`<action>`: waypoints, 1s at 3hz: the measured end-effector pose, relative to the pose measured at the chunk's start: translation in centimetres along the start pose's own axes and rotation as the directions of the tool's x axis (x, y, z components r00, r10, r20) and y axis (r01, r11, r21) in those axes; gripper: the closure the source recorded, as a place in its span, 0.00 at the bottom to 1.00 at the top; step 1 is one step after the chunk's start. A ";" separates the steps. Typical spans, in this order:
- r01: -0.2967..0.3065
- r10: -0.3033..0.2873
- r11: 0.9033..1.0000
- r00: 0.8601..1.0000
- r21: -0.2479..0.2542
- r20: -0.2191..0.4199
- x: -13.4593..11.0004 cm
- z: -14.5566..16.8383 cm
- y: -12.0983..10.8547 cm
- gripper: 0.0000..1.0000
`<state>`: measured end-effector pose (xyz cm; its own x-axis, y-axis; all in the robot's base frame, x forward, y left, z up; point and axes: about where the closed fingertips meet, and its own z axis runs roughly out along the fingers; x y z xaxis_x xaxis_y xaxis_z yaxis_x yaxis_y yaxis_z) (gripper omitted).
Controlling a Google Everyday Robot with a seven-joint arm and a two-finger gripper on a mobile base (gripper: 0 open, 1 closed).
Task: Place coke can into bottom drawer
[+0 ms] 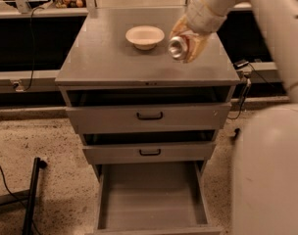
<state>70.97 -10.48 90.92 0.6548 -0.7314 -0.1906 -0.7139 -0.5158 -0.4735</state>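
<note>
The gripper (pixel 187 42) is pinching the coke can (pixel 178 47), its pale fingers pressed against either side of the red body, with the can tipped over so that one silver end faces the camera. The can hangs over the right part of the cabinet top (pixel 110 60) and seems to be clear of it (though the gap beneath is hard to read from this angle). It sits just to the right of the cream bowl (pixel 145 36) and is not touching it. The arm (pixel 266 13) reaches in from the upper right. Below the top, the two upper drawers (pixel 149 115) stand slightly ajar, and the bottom drawer (pixel 151 195) is pulled well out, its grey tray bare. The step in hand looks like the carry: the can is gripped but is well apart from the drawer. The next move calls for bringing the can forward past the cabinet's front edge, then down past the two upper drawer fronts without clipping them, and releasing it low inside the tray.
</note>
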 end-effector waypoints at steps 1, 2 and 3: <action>-0.163 0.154 0.984 0.982 0.076 0.110 -2.0 -3.4 3.9 1.00; -0.291 0.278 0.949 0.953 0.119 0.118 -1.1 -5.0 9.6 1.00; -0.364 0.356 0.928 0.929 0.077 0.101 0.7 -4.2 15.2 1.00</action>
<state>59.52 -20.72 87.21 0.3790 -0.8180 -0.4328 -0.8822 -0.1780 -0.4360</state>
